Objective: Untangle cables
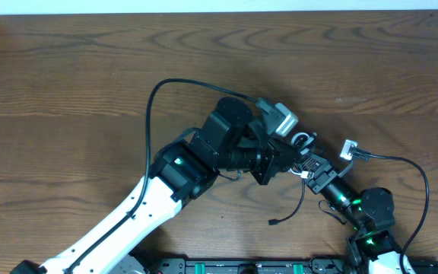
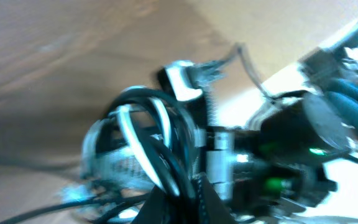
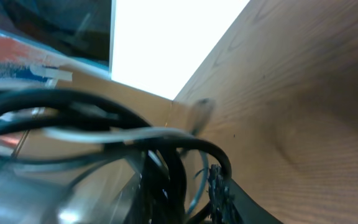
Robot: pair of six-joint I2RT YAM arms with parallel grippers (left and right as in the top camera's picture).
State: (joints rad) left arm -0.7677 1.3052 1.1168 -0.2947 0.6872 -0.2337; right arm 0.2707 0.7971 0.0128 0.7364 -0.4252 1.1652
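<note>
The cables (image 1: 303, 141) sit as a small knot between my two grippers, a little toward 4 o'clock from the middle of the table (image 1: 90, 68). My left gripper (image 1: 293, 154) is clenched. Its wrist view is blurred, but glossy black and white loops (image 2: 148, 134) rise right at its fingers, so I take it that it grips them. My right gripper (image 1: 312, 169) meets the knot from 5 o'clock. Whether it pinches a cord I cannot tell, because a white cord (image 3: 104, 134) and thicker-looking black cords (image 3: 73, 99) cross close before its camera.

One loose black end (image 1: 274, 222) hangs in the air at 7 o'clock of the knot. At 3 o'clock there is a small white block (image 1: 347, 149), and from it the right arm's wire (image 1: 423, 186) curves toward 5 o'clock. The left arm's wire (image 1: 152, 99) arches at 9 o'clock, well apart. The table is brown wood, matte, with long wavy grain
</note>
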